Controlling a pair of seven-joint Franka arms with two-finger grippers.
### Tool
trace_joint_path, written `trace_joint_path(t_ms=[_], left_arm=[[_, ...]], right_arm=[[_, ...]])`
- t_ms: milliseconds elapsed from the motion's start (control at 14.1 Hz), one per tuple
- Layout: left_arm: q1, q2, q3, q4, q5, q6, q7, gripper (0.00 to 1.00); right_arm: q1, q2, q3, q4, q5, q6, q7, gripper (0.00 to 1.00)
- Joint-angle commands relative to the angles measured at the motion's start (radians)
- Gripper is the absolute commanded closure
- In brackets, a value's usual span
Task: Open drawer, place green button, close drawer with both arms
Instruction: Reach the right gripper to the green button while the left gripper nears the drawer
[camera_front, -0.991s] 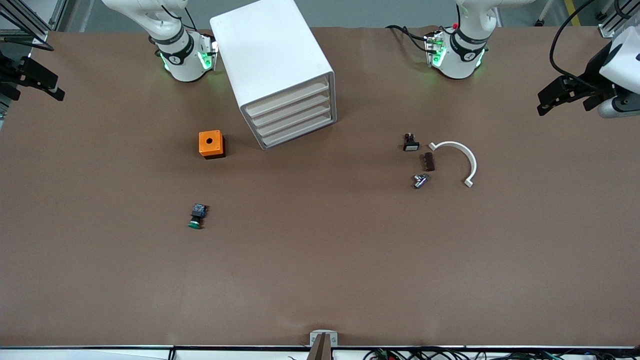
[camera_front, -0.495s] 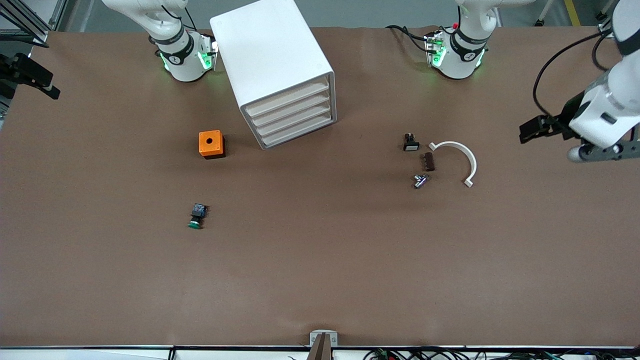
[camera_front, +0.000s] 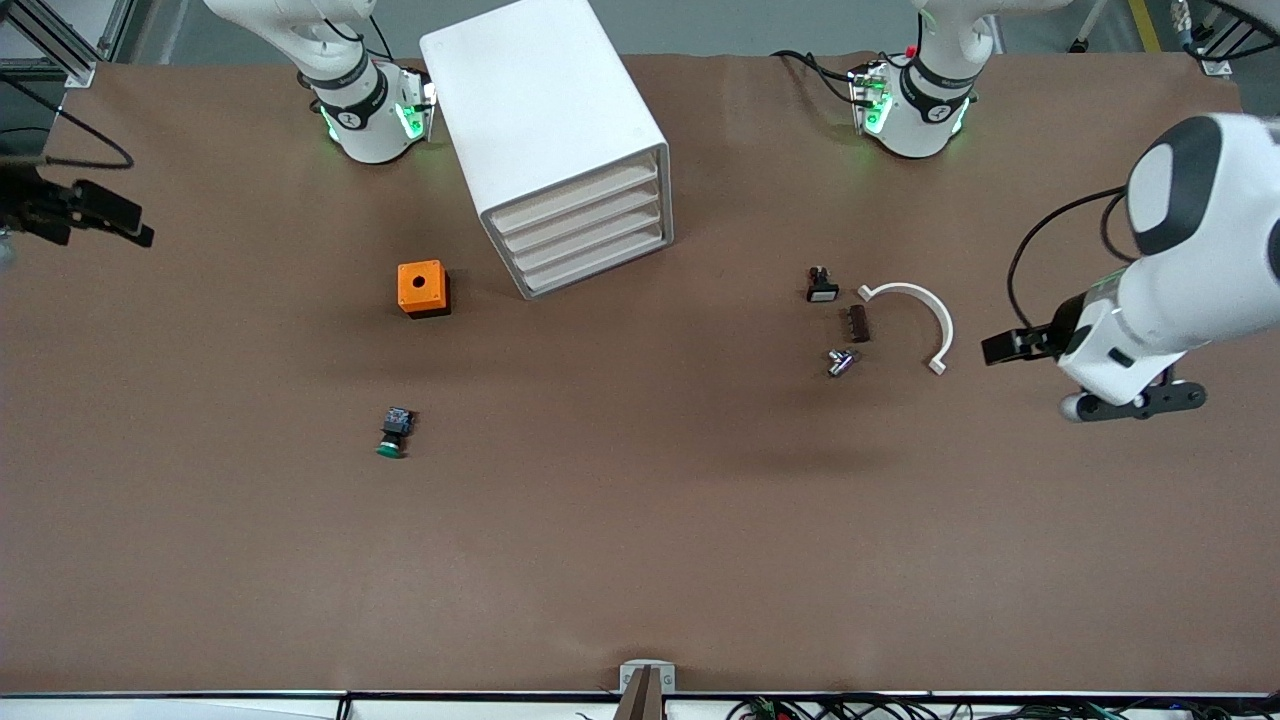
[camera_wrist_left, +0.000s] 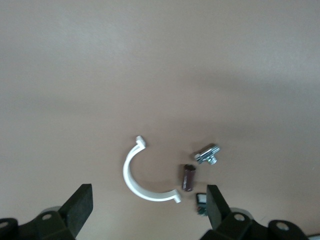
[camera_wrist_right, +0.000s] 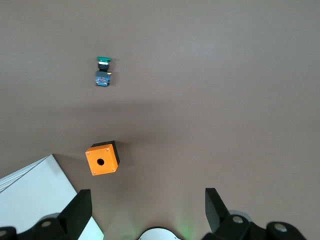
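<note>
The white cabinet (camera_front: 545, 110) stands near the right arm's base, and its four cream drawer fronts (camera_front: 583, 230) are all shut. A corner of the cabinet (camera_wrist_right: 30, 200) shows in the right wrist view. The green-capped button (camera_front: 393, 432) lies on its side on the table, nearer the front camera than the orange cube, and also shows in the right wrist view (camera_wrist_right: 103, 71). My left gripper (camera_front: 1005, 346) hangs open and empty over the table beside the white curved clip; its open jaws show in the left wrist view (camera_wrist_left: 147, 210). My right gripper (camera_front: 105, 215) is open and empty at the right arm's end of the table (camera_wrist_right: 147, 210).
An orange cube with a round hole (camera_front: 422, 288) (camera_wrist_right: 102, 158) sits beside the cabinet. Toward the left arm's end lie a white curved clip (camera_front: 915, 318) (camera_wrist_left: 142, 180), a brown part (camera_front: 857, 323) (camera_wrist_left: 188, 177), a metal bolt (camera_front: 840, 361) (camera_wrist_left: 208, 153) and a small black part with a white face (camera_front: 821, 286) (camera_wrist_left: 201, 203).
My left arm has swung in from the table's end, down toward the front camera and closer to the white clip. My right gripper has shifted slightly onto the table's edge. Nothing on the table moved.
</note>
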Motion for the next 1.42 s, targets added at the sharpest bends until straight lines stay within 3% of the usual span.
trace_joint_path(t_ms=[0, 212, 425, 708, 1132, 1344], left_arm=[[-0.033, 0.05, -0.008, 0.014, -0.026, 0.029, -0.118, 0.0], [-0.104, 0.095, -0.01, 0.016, -0.026, 0.043, -0.305, 0.0], [-0.195, 0.132, -0.01, 0.016, -0.027, 0.041, -0.525, 0.0], [-0.319, 0.211, -0.01, 0.025, -0.066, 0.066, -0.891, 0.0], [-0.46, 0.346, -0.008, 0.03, -0.272, 0.067, -1.366, 0.0], [-0.517, 0.423, -0.01, 0.085, -0.36, 0.067, -1.585, 0.0]], right_arm=[[-0.046, 0.088, 0.009, 0.049, -0.006, -0.013, -0.004, 0.0], [-0.047, 0.107, 0.015, 0.042, -0.008, 0.027, 0.021, 0.0], [0.033, 0.119, 0.018, 0.003, -0.005, 0.107, 0.2, 0.0], [0.078, 0.136, 0.019, -0.131, 0.007, 0.312, 0.217, 0.0], [0.116, 0.208, 0.019, -0.303, 0.009, 0.634, 0.24, 0.0], [0.143, 0.242, 0.019, -0.373, 0.009, 0.763, 0.28, 0.0]])
